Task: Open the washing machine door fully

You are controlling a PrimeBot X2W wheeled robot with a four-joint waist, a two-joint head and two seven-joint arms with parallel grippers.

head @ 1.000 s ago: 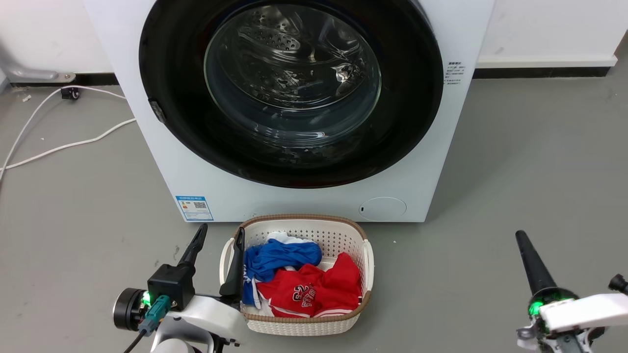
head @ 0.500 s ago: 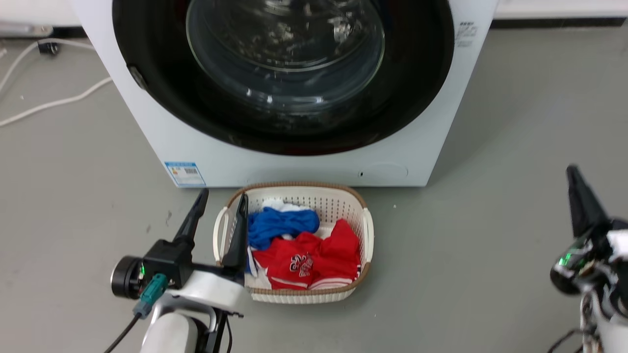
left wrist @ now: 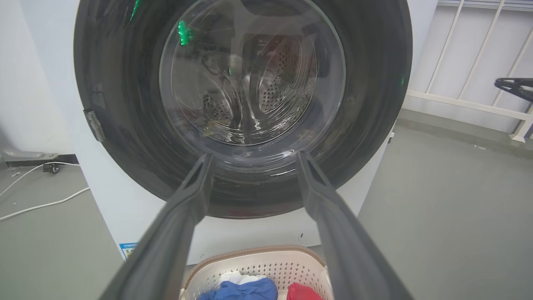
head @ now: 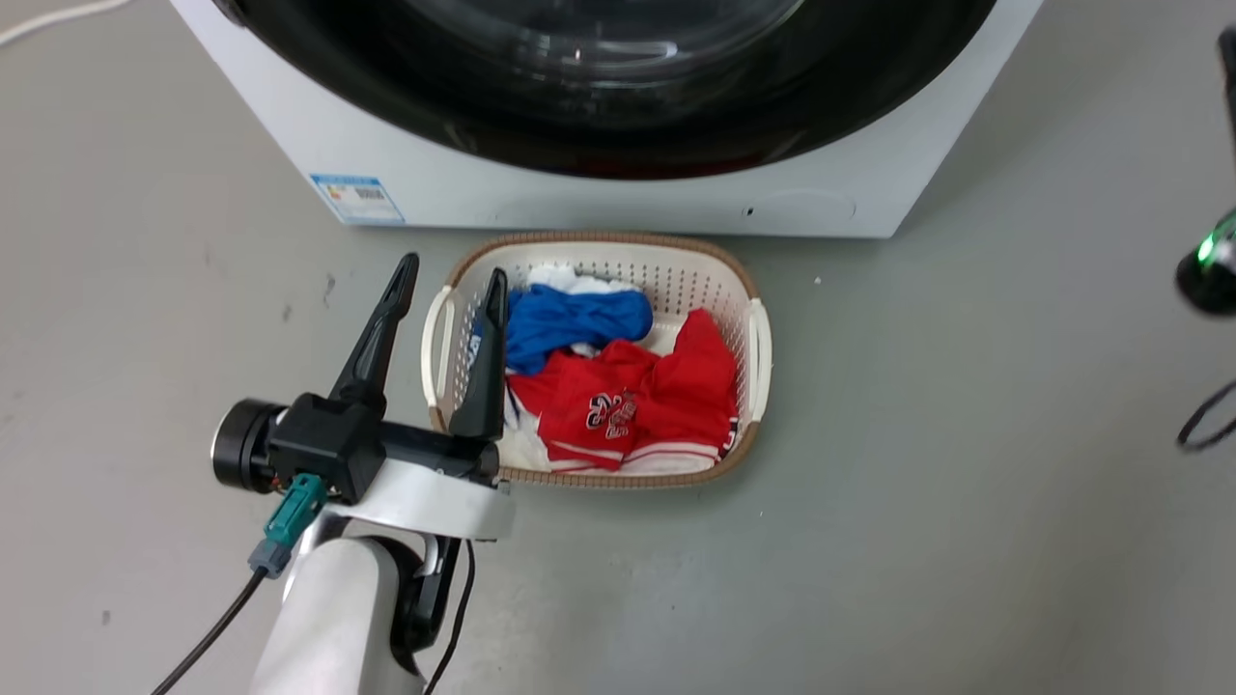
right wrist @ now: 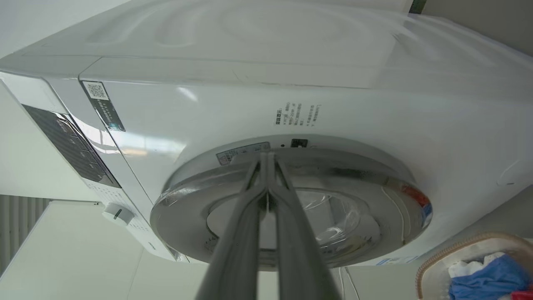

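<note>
The washing machine door point(left wrist: 125, 83) is a glossy black disc with a clear glass bowl, standing slightly ajar from the white machine point(head: 579, 208). Its lower rim point(head: 618, 125) crosses the top of the head view. My left gripper point(head: 449, 275) is open and empty, low over the left end of the laundry basket. In the left wrist view the left gripper point(left wrist: 252, 157) faces the door from a distance. My right gripper point(right wrist: 265, 155) is shut and empty, its tips pointing at the door's edge point(right wrist: 354, 166) on the machine's right side. Contact cannot be told.
A cream basket point(head: 599, 236) with blue and red clothes stands on the grey floor just in front of the machine. A small latch piece point(left wrist: 95, 125) sits on the door's left edge. My right wrist with its green light point(head: 1207, 256) is at the far right. White cables point(left wrist: 37, 204) lie left.
The head camera has tilted down and moved closer, so the machine slid up the picture. My right arm has moved along the right side. The left gripper stays over the basket's end.
</note>
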